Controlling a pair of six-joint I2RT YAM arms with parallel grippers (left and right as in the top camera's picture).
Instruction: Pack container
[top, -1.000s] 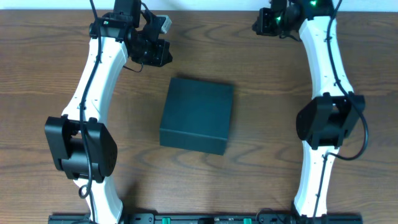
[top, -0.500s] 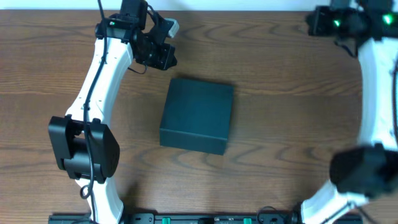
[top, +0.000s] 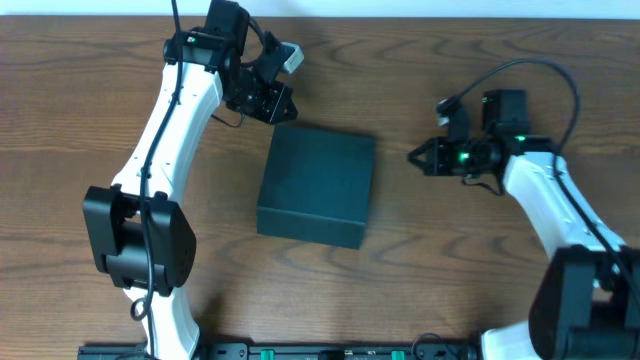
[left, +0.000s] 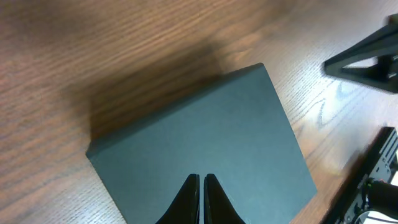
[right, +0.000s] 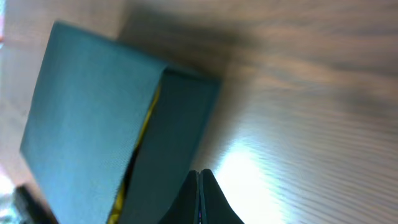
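The container (top: 318, 185) is a dark teal-grey square box lying mid-table with its lid down. My left gripper (top: 284, 104) is shut and empty, hovering by the box's far left corner. In the left wrist view its fingertips (left: 201, 178) hang above the lid of the container (left: 205, 130). My right gripper (top: 413, 157) is shut and empty, just right of the box and pointing at it. In the right wrist view its tips (right: 199, 172) are close to the side wall of the container (right: 87, 118). A thin yellow strip (right: 147, 121) shows in the gap under the lid.
The wooden table (top: 450, 260) surrounds the box. The arms' base rail (top: 320, 352) runs along the near edge. My right arm (left: 367, 55) shows at the upper right of the left wrist view.
My right arm has swung from the far right corner down to just right of the box. My left gripper has crept slightly right toward the box's far left corner. The box has not moved.
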